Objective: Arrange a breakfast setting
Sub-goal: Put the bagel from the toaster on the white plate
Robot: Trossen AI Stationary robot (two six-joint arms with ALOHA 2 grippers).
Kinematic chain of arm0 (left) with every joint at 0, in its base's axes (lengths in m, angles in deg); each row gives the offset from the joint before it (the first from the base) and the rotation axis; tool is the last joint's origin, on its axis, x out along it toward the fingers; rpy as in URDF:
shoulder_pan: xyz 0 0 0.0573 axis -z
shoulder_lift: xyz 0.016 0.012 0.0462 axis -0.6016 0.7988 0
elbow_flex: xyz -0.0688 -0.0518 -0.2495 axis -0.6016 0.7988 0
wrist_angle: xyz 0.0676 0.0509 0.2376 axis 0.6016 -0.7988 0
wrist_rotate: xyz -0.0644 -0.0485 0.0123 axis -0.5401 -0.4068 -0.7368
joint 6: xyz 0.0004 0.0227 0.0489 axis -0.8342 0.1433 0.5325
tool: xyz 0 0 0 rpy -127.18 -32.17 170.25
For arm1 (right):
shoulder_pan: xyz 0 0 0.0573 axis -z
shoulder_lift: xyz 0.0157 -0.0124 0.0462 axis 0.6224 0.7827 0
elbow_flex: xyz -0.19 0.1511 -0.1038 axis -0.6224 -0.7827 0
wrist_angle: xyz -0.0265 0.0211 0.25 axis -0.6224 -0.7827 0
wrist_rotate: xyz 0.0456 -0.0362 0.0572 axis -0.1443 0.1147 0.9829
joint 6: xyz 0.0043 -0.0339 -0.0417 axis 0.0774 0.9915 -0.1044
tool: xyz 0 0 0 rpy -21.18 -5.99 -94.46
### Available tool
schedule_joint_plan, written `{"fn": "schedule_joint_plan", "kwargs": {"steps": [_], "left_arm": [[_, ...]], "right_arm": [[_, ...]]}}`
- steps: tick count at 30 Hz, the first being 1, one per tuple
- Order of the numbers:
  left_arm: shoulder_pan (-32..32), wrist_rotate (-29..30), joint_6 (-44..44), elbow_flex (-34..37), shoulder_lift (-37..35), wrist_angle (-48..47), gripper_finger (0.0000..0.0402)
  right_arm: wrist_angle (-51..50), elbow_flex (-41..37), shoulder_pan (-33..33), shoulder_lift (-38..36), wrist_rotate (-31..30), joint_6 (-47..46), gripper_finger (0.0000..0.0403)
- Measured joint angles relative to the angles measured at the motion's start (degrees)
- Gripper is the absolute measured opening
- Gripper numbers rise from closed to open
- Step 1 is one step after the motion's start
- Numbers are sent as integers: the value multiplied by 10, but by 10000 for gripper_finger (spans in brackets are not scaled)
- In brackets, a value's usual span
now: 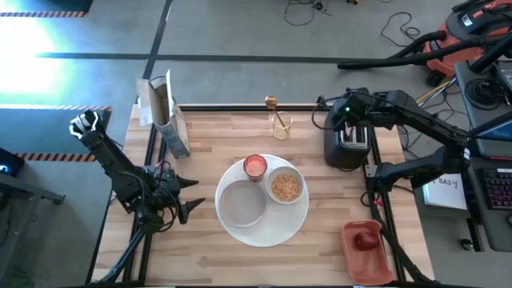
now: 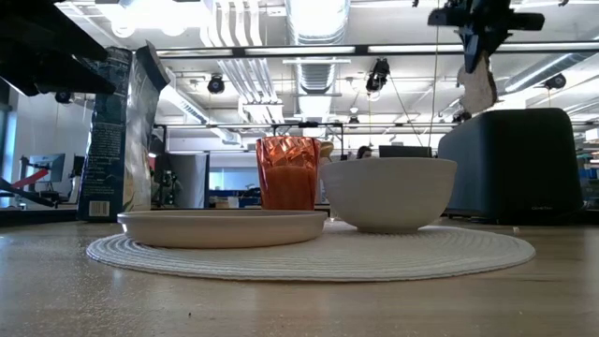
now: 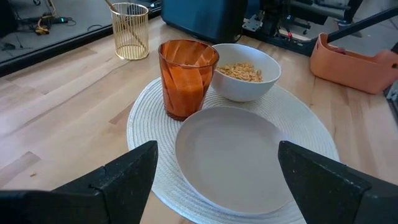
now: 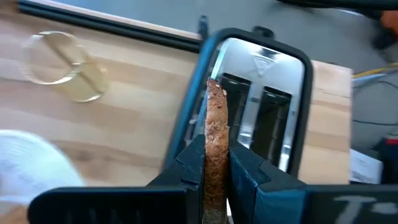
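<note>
A: Item one, the brown toast slice (image 4: 216, 134)?
B: Held upright, pinched edge-on between the fingers of the right gripper (image 4: 216, 163), directly above the black two-slot toaster (image 1: 348, 144); it hangs clear of the slots.
A: Items around it?
B: Away from that gripper, toward the table's middle, a round white woven placemat (image 1: 298, 219) carries the smaller white plate (image 1: 242, 203), empty; the white bowl (image 1: 285, 186) with tan cereal; and the pink-red ribbed cup (image 1: 254, 166), filled. Bowl and cup sit just beside each other. Beside the toaster, a gold wire holder (image 1: 281, 126), the gold spoon apparently in it.
A: The fruit?
B: Small dark-red fruit (image 1: 367, 239), lying in a salmon tray (image 1: 353, 257) near the table's front edge.
A: The other arm?
B: Left gripper (image 1: 194, 199), fingers spread, empty, waiting just beside the placemat.
A: Progress?
B: Roughly midway, by my judgement: cup, bowl and plate set; toast, fruit and spoon not yet placed.
</note>
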Motion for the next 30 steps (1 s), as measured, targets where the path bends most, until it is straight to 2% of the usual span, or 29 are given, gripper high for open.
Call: {"fn": "schedule_joint_plan", "kwargs": {"steps": [7,16,23,30], "left_arm": [[0,0,0,0,2,18,316],[0,0,0,0,21,37,316],[0,-14,0,0,21,41,316],[0,-35,0,0,20,46,316]], "right_arm": [[22,70,-5,-1,90,15,34],[236,33,-79,22,198,71,34],[370,7,-155,102,257,112,34],[437,7,-216,196,302,140,34]]}}
